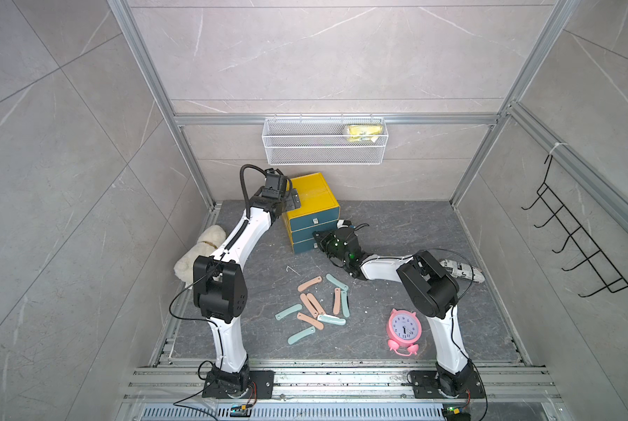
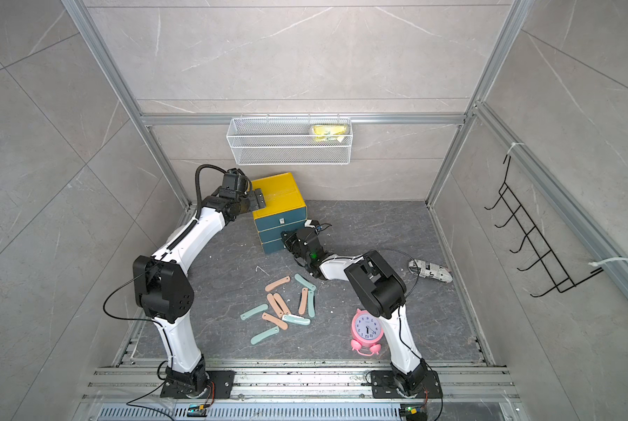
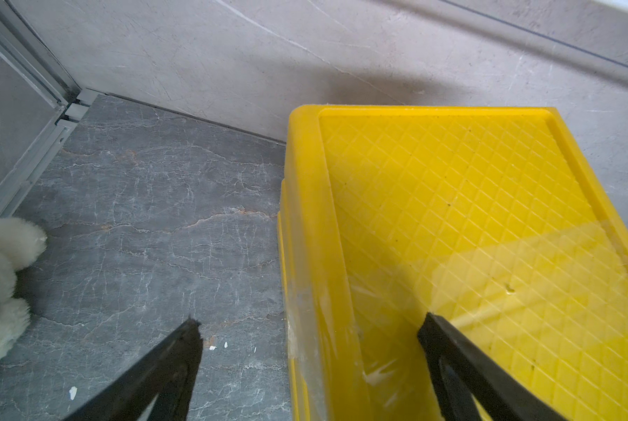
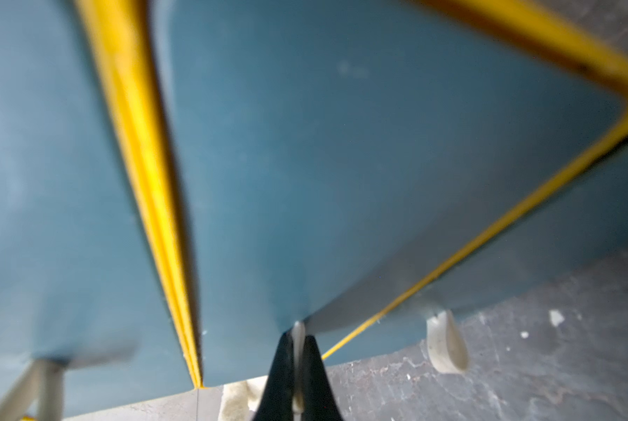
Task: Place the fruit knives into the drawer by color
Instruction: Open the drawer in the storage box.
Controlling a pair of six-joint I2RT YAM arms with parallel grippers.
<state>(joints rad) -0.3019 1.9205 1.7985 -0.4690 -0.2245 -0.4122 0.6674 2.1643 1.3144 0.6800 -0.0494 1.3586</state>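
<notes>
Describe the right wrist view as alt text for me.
The right claw is pinched shut on the silver pull of the middle dark-teal drawer front, which fills the blurred frame. Yellow cabinet edges border it; grey floor shows beyond.

A pink alarm clock (image 1: 404,330) sits on the grey table (image 1: 396,226), a cream plush toy (image 1: 199,251) at its left edge, a newsprint roll (image 1: 463,271) at its right, a yellow packet (image 1: 363,132) in the wall-hung white wire basket (image 1: 305,145).
</notes>
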